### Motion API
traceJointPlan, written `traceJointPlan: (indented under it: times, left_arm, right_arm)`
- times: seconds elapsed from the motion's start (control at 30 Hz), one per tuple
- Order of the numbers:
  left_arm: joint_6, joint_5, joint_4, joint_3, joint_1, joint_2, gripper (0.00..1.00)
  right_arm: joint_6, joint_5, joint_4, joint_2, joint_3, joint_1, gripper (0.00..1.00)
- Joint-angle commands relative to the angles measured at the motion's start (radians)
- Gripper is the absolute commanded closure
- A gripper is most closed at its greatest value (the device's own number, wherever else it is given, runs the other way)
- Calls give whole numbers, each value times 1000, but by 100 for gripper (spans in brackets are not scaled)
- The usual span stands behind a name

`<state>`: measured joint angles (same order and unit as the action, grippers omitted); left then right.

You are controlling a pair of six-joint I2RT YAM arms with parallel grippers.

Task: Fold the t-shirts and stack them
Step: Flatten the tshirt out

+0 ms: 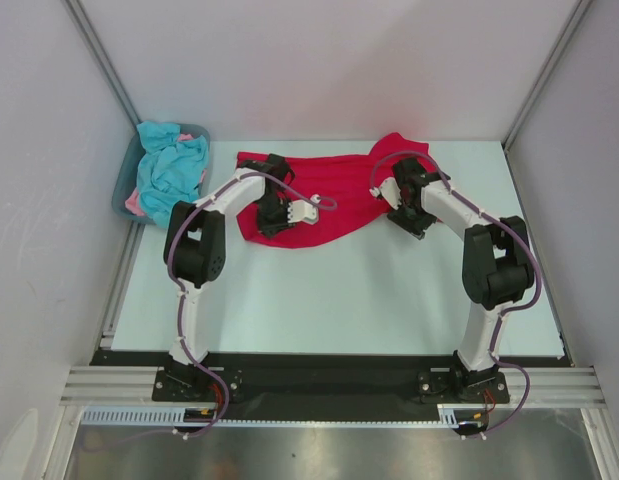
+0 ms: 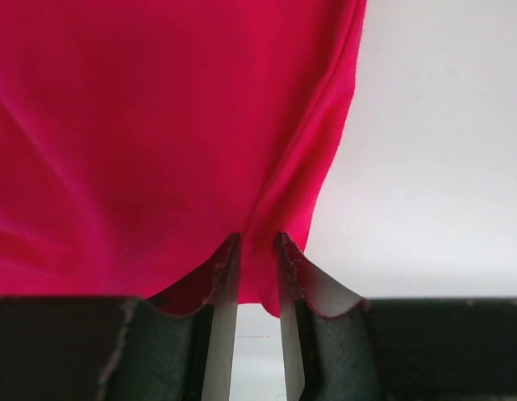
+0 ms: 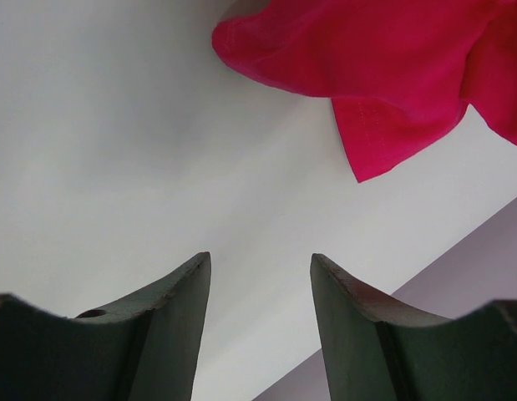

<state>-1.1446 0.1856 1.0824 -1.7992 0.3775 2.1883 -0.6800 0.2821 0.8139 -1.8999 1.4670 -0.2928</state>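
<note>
A crimson red t-shirt lies crumpled across the back middle of the table. My left gripper is at the shirt's left part, and in the left wrist view it is still slightly open, closing over the edge of the red cloth. At the shirt's right side my right gripper stands open with nothing in it. The right wrist view shows that gripper over bare table, with a corner of the red t-shirt ahead and to the right. A turquoise-blue t-shirt and a pink one lie bunched in a tub.
The grey-blue plastic tub stands at the back left corner, against the left wall. Grey enclosure walls close in the table at the back and both sides. The pale table top stretches from the shirt to the arm bases.
</note>
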Motion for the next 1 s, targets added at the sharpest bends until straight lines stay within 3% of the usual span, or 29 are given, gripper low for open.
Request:
traceJointPlan:
  times: [0.0,0.2,0.43,0.63,0.97]
  left_arm:
    - [-24,-3,17,-35,-6,-10,72]
    - [-46,6,63,-31,-8,-4,72]
    - [-61,35,185,-161,-28,28,73]
    - [-63,31,197,-181,-49,70,74]
    - [-93,28,209,-65,-43,54,75]
  right_arm:
    - [10,19,-18,-8,30,-5,43]
    - [-4,31,-21,-5,29,1,43]
    - [-3,34,-24,-11,38,0,43]
    - [-7,42,-30,-10,35,-3,43]
    - [-19,61,-41,-11,33,-3,44]
